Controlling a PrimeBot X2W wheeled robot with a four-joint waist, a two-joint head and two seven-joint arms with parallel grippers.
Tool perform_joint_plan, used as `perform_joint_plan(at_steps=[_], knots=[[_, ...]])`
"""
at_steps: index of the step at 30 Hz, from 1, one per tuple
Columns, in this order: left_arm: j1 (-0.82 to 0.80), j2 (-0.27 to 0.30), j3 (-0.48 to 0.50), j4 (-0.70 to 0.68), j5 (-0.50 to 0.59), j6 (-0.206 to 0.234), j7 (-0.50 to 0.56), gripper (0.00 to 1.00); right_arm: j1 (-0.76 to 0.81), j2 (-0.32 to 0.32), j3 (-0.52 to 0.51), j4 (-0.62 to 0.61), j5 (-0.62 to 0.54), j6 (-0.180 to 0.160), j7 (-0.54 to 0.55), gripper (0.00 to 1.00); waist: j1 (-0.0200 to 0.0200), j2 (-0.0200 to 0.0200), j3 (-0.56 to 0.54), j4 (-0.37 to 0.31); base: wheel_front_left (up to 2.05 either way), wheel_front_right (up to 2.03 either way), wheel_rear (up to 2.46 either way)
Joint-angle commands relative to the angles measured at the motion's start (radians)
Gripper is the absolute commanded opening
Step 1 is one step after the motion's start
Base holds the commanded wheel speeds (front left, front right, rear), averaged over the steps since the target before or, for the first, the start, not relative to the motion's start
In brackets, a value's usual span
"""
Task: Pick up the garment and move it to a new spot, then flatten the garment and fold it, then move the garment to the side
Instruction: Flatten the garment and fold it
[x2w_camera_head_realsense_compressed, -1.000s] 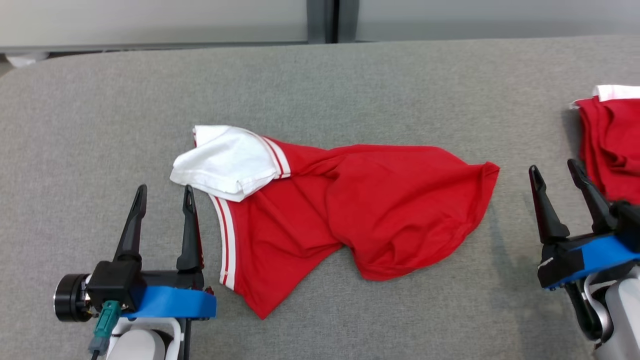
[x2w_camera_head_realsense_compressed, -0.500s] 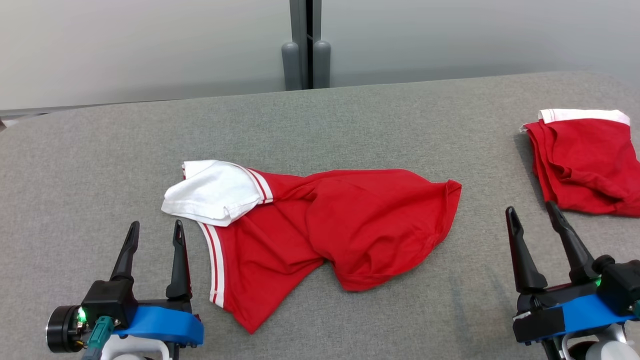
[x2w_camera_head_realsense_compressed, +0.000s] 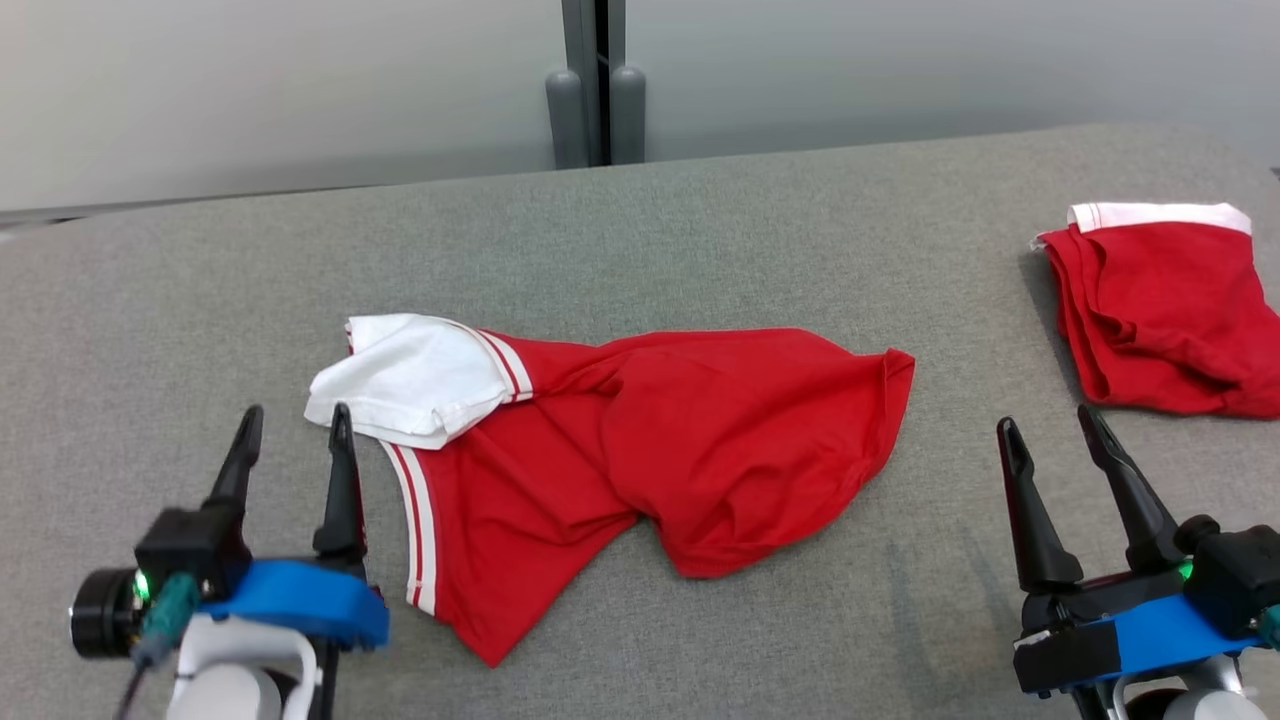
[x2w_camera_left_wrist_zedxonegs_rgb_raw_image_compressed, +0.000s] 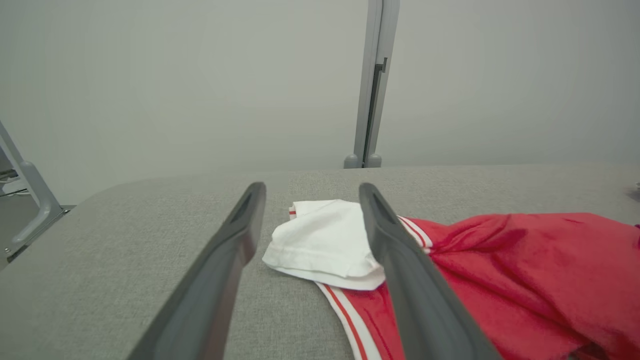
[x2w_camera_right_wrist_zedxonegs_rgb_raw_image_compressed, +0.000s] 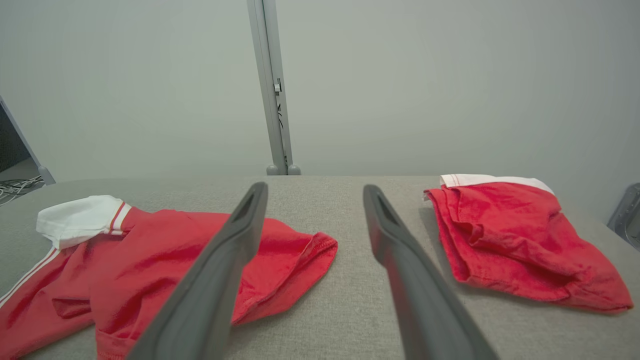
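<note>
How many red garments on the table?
2. The crumpled red garment, white sleeve, lies at the middle of the table; the folded red garment sits near its right edge, partly cut off in the head view. Nothing seems hidden.

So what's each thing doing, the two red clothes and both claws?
Middle garment: crumpled, unfolded, lying on the table.
Right-side garment: folded, lying on the table.
Left claw: open, empty, by the white sleeve.
Right claw: open, empty.
</note>
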Motion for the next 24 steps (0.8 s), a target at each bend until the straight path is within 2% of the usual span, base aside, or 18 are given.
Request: perform_joint_plan(at_steps=[1,7,10,17,24], knots=[[-0.041,0.013,0.001,0.0,-0.01,-0.01,0.031,1.0,0.0,0.002,0.004,-0.007,0.002,0.0,0.004,1.0,0.0,0.0001,0.015,0.004,0.0,0.0,0.0],[-0.172,0.059,0.009,0.074,-0.049,-0.041,0.214,1.0,-0.03,-0.009,0.024,-0.016,0.01,0.0,0.003,1.0,0.0,0.0001,0.084,-0.01,0.0,0.0,0.0],[-0.228,0.085,0.021,0.143,-0.074,-0.064,0.273,1.0,-0.04,-0.011,0.033,-0.013,0.014,0.0,-0.003,1.0,0.0,0.0001,0.118,-0.025,0.0,0.0,0.0],[-0.317,0.114,0.04,0.319,-0.123,-0.11,0.312,1.0,-0.063,-0.004,0.042,0.013,0.027,0.0,-0.024,1.0,0.0,0.0001,0.171,-0.051,0.0,0.0,0.0],[-0.386,0.113,0.028,0.443,-0.147,-0.146,0.335,1.0,-0.087,-0.015,0.049,0.035,0.041,0.0,-0.036,1.0,0.0,0.0001,0.193,-0.059,0.0,0.0,0.0]])
